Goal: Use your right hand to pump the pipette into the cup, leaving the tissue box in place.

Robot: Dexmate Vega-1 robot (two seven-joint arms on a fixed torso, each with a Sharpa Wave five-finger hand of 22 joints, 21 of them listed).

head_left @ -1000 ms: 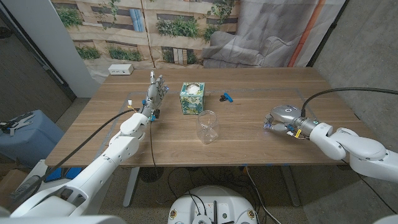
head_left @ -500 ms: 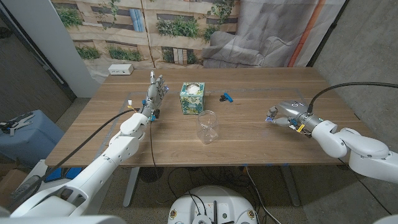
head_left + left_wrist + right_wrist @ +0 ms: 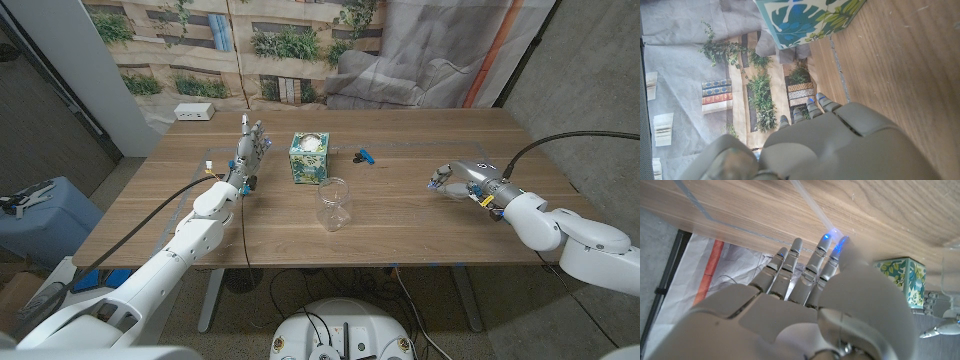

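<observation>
Tabletop pipette (image 3: pixel 812 207) at right robot hand (image 3: pixel 462 178)

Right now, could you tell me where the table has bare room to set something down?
Bare wood lies between the cup and the right hand, and along the near edge. It is crowded around the tissue box, the blue item and the left hand.

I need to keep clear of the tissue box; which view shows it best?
The head view: the whole tissue box stands upright behind the cup. The left wrist view crops it to one patterned side; the right wrist view shows it small, at the edge.
</observation>
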